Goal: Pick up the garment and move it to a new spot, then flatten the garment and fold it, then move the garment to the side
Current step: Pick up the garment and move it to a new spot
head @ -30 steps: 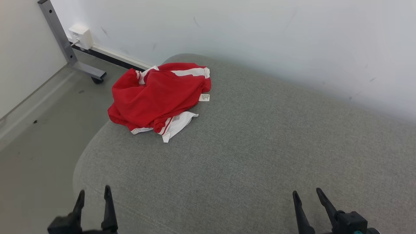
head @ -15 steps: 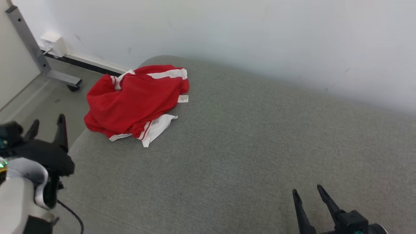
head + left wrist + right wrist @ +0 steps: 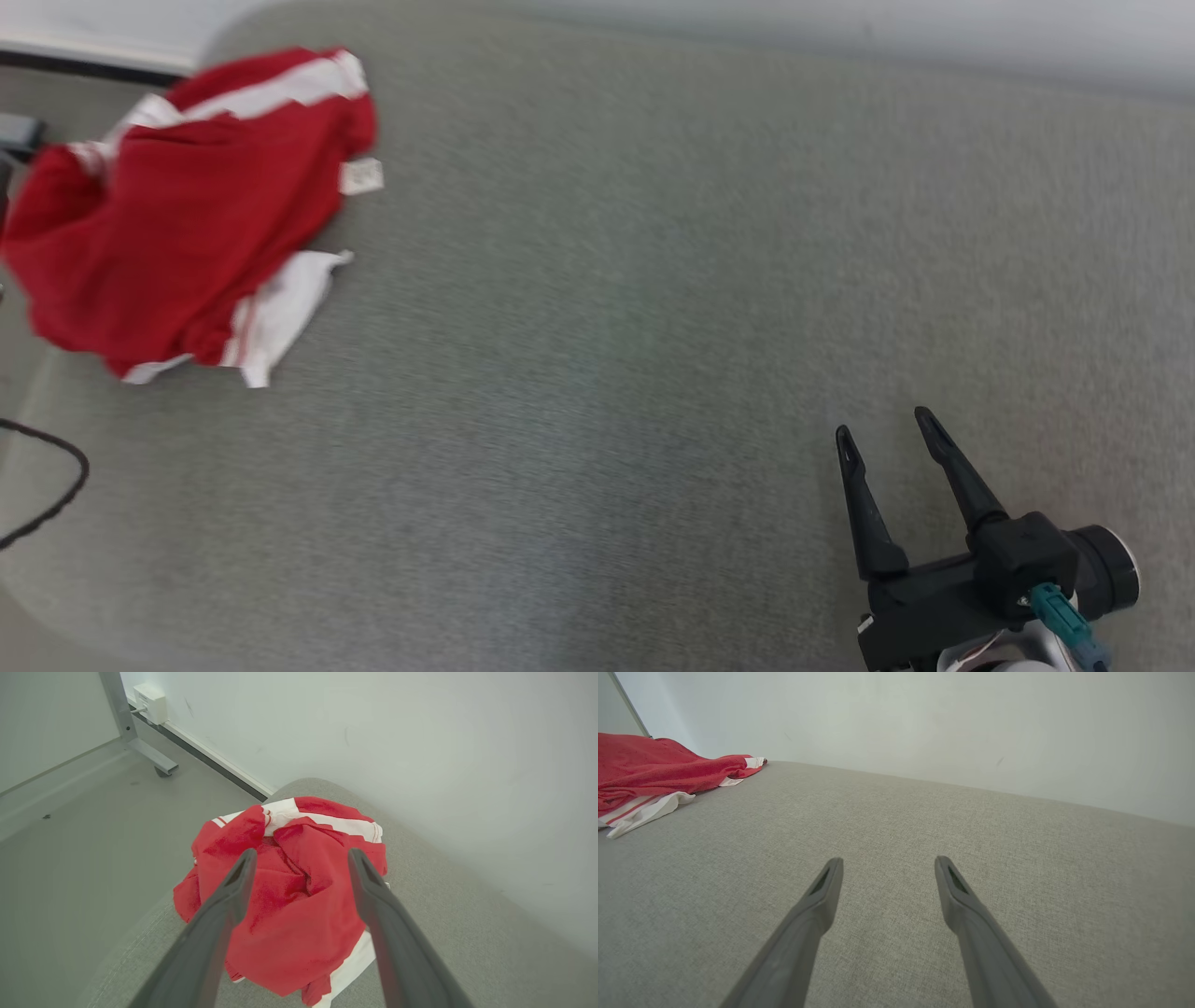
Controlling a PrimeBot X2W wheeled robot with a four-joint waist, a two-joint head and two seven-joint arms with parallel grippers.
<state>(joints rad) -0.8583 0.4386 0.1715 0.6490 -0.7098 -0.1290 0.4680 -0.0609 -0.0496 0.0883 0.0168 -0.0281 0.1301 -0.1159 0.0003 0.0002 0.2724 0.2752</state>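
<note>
Ok, garment [image 3: 289, 914] sits straight ahead of L hand [image 3: 301, 856], released wide; R hand [image 3: 885, 425] released too, well apart.

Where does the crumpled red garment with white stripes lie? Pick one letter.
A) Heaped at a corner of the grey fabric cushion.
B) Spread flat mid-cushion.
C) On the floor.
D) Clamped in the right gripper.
A: the red garment sits bunched at a rounded corner of the grey fabric cushion by the wall, the right gripper open and apart from it.
</note>
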